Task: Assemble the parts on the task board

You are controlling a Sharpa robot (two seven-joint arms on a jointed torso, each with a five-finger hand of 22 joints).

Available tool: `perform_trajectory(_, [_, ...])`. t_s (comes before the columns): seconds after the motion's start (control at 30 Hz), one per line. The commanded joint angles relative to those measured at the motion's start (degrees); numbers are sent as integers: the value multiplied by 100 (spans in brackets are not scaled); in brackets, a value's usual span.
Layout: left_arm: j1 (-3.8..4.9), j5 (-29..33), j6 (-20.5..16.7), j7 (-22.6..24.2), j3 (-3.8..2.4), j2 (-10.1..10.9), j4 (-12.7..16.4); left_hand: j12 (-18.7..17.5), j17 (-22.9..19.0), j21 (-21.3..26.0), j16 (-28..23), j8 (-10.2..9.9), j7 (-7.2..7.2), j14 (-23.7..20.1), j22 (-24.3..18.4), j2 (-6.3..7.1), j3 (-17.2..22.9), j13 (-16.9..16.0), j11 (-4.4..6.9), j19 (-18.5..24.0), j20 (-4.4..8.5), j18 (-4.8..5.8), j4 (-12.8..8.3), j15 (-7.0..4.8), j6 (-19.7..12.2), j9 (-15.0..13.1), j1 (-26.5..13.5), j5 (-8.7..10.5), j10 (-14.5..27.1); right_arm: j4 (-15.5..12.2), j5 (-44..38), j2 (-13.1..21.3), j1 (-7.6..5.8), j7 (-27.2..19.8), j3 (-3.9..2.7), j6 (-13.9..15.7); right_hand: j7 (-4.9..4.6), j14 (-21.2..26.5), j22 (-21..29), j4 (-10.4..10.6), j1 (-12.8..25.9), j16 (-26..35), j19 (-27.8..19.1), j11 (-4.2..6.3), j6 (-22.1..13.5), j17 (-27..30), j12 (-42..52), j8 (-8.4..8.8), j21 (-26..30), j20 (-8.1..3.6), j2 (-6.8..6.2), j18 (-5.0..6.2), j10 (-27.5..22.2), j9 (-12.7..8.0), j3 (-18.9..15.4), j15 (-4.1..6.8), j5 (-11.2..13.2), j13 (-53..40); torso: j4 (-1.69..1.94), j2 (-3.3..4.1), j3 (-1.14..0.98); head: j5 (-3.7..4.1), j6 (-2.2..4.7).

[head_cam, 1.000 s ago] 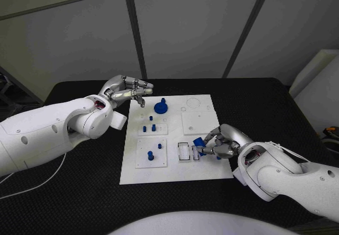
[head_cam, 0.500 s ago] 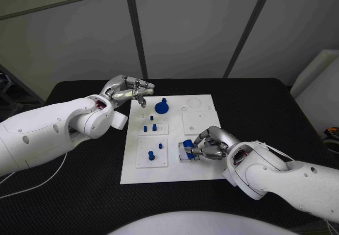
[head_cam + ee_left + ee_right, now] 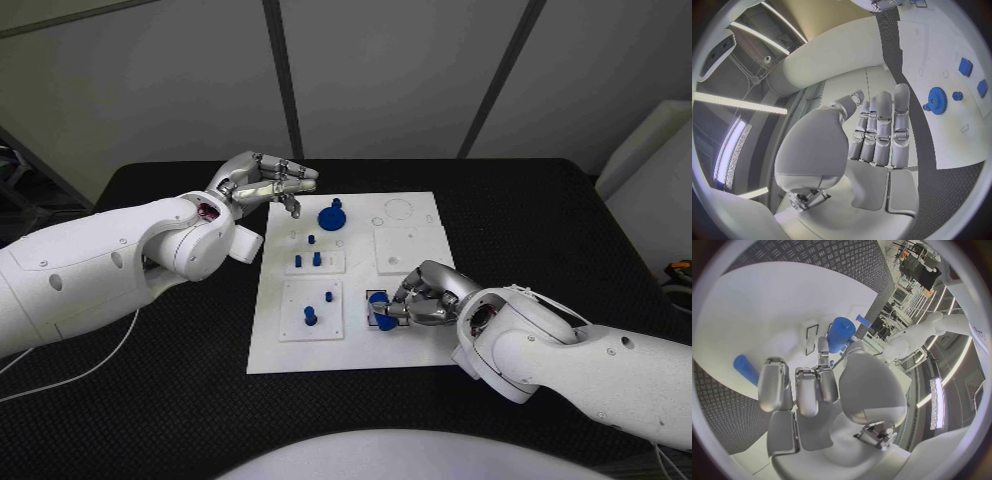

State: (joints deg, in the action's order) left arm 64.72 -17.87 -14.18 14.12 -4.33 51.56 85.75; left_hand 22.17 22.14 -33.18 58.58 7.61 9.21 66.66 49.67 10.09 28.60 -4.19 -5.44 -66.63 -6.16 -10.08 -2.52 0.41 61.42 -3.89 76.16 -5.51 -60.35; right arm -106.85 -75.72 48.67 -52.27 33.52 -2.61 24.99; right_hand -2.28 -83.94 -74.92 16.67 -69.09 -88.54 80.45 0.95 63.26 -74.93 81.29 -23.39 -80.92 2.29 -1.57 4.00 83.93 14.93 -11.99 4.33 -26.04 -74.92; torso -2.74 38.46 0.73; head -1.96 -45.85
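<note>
one small blue plastic block (image 3: 387,321) is pinched by the right hand (image 3: 418,297) over the flat white task board (image 3: 418,345); left hand (image 3: 265,183) hangs part open, holding nothing.

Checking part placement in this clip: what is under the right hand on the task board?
The right hand holds a blue part over the task board, at the small black-outlined slot. Whether the part sits in the slot is hidden by the fingers.

You have one white task board (image 3: 353,290) on one black table (image 3: 173,340), two robot hands over it, one blue gear (image 3: 332,217), and about six smaller blue parts.
</note>
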Motion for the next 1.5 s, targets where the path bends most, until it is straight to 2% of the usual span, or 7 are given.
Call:
perform_trajectory(0.03, [7,10,68,26,-4,-1,15,11,-6,25,-36,-11,1,7,-7,-54,11,7,6,-14,-22,-37,-24,37,-8,1,-4,-36,48,20,-119,-24,-7,56,-1,-23,-33,-536,-28,6,134,-7,-3,50,-27,-1169,-40,-7,-1,-46,-27,-48,141,3,-68,46,328,-652,3,-3,-2,-8,-1])
perform_trajectory(0.27, [8,10,68,24,-4,0,14,11,-6,25,-36,-11,1,7,-7,-54,11,7,6,-14,-22,-37,-24,37,-8,1,-4,-36,48,43,-160,-52,-7,32,-2,34,-44,-533,-11,25,568,1,-16,43,-81,-1156,-86,-39,20,-47,-236,-45,133,103,-32,41,1328,-643,-7,-1,-4,-25,-7])
perform_trajectory(0.43, [8,10,69,23,-4,-3,10,11,-6,25,-36,-11,1,7,-7,-54,11,7,6,-14,-22,-37,-24,37,-8,1,-4,-36,48,42,-169,-55,-7,8,-2,65,-48,-532,-2,31,814,5,-23,35,-114,-1151,-114,-54,32,-42,-434,-42,125,159,119,37,1666,-638,-13,-8,-6,-31,-7])
perform_trajectory(0.7, [8,10,71,23,-4,-8,5,11,-6,25,-36,-11,1,7,-7,-54,11,7,6,-14,-22,-37,-24,37,-8,1,-4,-36,48,-27,-239,-31,-7,-101,-1,117,-44,-536,-14,21,830,-2,-16,38,-114,-1168,-102,-70,28,-41,-383,-44,136,191,225,38,1588,-657,-8,-10,-9,-24,2])
perform_trajectory(0.97, [7,10,71,26,-4,-4,6,16,-12,30,-39,-11,3,7,-7,-58,16,9,4,-17,-21,-38,-32,35,-11,1,4,-36,55,-203,-524,145,-5,-445,-1,166,-6,-545,-59,-73,108,-20,13,71,-78,-1211,-80,-151,5,-64,-276,-52,161,290,382,65,1348,-700,-18,-5,-14,-35,4])
perform_trajectory(1.27, [4,10,73,28,-4,3,0,16,-12,30,-39,-11,3,7,-7,-58,16,9,4,-17,-21,-38,-32,35,-11,1,4,-36,55,-351,-611,414,-4,-702,-1,-99,-3,-552,-91,-147,-236,-35,31,77,-93,-1247,-68,-180,-11,-71,-259,-60,173,339,357,70,1249,-725,-15,-9,-7,-28,6])
perform_trajectory(1.5, [-3,10,78,29,-3,-6,-2,16,-12,30,-39,-11,3,7,-7,-58,16,9,4,-17,-21,-38,-32,35,-11,1,4,-36,55,-342,-642,438,-4,-722,-1,-248,2,-554,-99,-202,-417,-38,34,81,-91,-1255,-68,-197,-13,-73,-203,-61,177,364,359,73,1237,-733,-4,-5,-6,-16,20])
